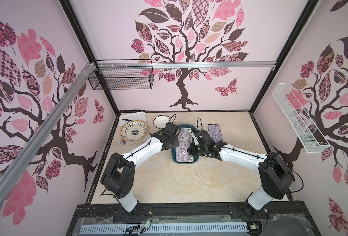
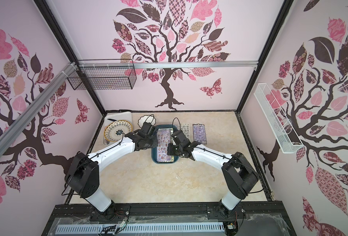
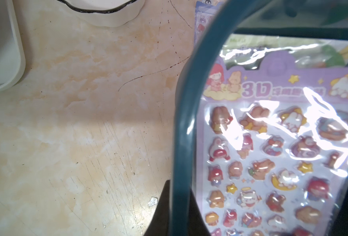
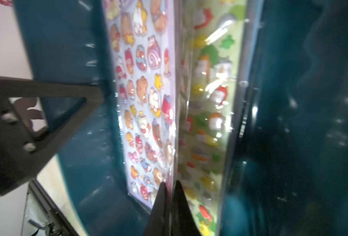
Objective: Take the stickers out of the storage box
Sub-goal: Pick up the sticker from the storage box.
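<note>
The storage box (image 1: 174, 157) sits toward the far middle of the table (image 1: 169, 183), with the stickers (image 1: 181, 146) stacked inside it, a purple sheet on top and a green sheet (image 4: 210, 102) showing under its edge. Both arms lean in over the box and cover its long sides in both top views. The left fingers (image 3: 161, 208) are clamped on the box's rim, one outside the wall and one inside. The right fingers (image 4: 161, 208) are pinched nearly together on the edge of the purple sheet. Left of the box stand a white scalloped bowl (image 1: 160, 121) and a white tray (image 1: 142, 115) carrying a patterned plate (image 1: 134, 131). To its right, a pale sheet (image 2: 183, 129) lies partly behind the right arm, and a blue-purple sheet (image 1: 214, 133) lies flat beyond it. The purple sheet's header reads "3D" (image 3: 254, 90); the characters after it are too blurred and glared over to read.
</note>
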`<state>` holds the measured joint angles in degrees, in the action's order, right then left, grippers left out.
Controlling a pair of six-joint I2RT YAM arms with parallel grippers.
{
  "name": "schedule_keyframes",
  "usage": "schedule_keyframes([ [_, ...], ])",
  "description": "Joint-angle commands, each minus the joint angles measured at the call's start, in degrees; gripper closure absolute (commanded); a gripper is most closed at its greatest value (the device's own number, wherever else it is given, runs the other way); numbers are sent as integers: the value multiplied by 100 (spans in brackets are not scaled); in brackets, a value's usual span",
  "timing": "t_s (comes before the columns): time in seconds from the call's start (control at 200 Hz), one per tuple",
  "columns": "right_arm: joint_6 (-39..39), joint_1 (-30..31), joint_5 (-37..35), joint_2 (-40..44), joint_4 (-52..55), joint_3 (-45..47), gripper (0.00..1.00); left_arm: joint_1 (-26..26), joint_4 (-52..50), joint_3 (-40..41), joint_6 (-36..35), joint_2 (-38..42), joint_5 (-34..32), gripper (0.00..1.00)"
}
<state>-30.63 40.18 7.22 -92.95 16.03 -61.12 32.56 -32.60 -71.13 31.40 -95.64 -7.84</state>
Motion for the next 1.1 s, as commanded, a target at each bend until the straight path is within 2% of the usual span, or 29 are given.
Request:
schedule_keyframes([
  [0.0, -39, -66, -728, -6, 718, -189, 94, 13, 182, -190, -1, 80, 35, 100],
  [0.37, 53, -63, -1714, 124, 1278, -278, 91, -12, 183, -182, 6, 137, -24, 100],
  [0.615, 64, -55, -1862, 274, 1322, -219, 87, -6, 175, -182, -5, 134, -17, 100],
  [1.015, 93, -18, -2100, 543, 1340, -114, 86, -63, 174, -190, 0, 153, -22, 100],
  [1.096, 108, -16, -2116, 531, 1356, -127, 83, -63, 174, -190, 1, 159, -18, 100],
])
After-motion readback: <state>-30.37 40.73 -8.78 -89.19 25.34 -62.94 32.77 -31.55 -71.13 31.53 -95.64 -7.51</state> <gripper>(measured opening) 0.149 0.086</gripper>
